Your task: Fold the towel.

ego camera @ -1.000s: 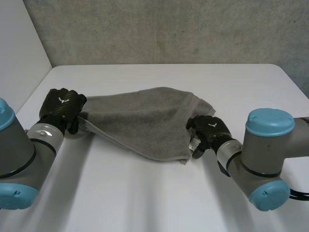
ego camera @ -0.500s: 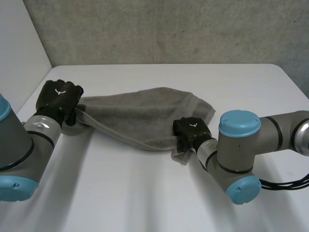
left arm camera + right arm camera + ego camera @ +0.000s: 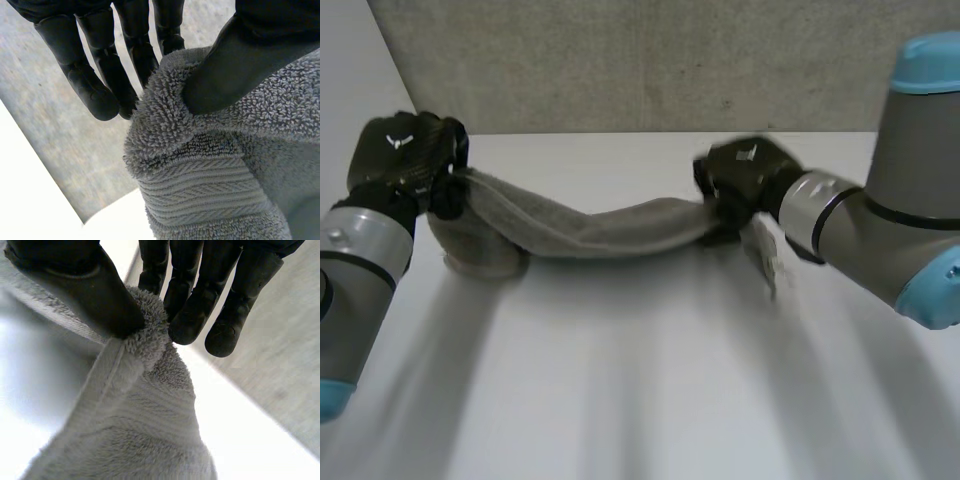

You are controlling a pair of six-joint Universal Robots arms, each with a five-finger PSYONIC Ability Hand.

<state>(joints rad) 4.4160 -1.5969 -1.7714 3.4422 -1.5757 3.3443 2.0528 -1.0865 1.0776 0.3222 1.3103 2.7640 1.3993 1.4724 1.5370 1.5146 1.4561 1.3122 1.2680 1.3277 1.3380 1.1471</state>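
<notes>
Two robot hands are up above the white tabletop (image 3: 650, 390) with the grey towel (image 3: 600, 228) slung between them. The left robot hand (image 3: 405, 160) has one end. In its wrist view the thumb (image 3: 235, 65) presses a bunched terry corner against the fingers (image 3: 95, 85), which reach straight past the cloth's edge, so it is clamped on the towel. Over to the right robot hand (image 3: 745, 178), and it's the same story: thumb (image 3: 100, 295) and fingertips (image 3: 192, 322) squeeze a small tuft of the hem between them, the rest of the cloth falling away under the palm. Out from the hands, the towel sags in a shallow curve, gathered into a thick, rope-like band. Near the left robot hand a fold droops down onto the tabletop, and a loose pale flap (image 3: 765, 250) hangs just beside the right wrist. Behind it all stands a rough grey concrete wall (image 3: 650, 60).
</notes>
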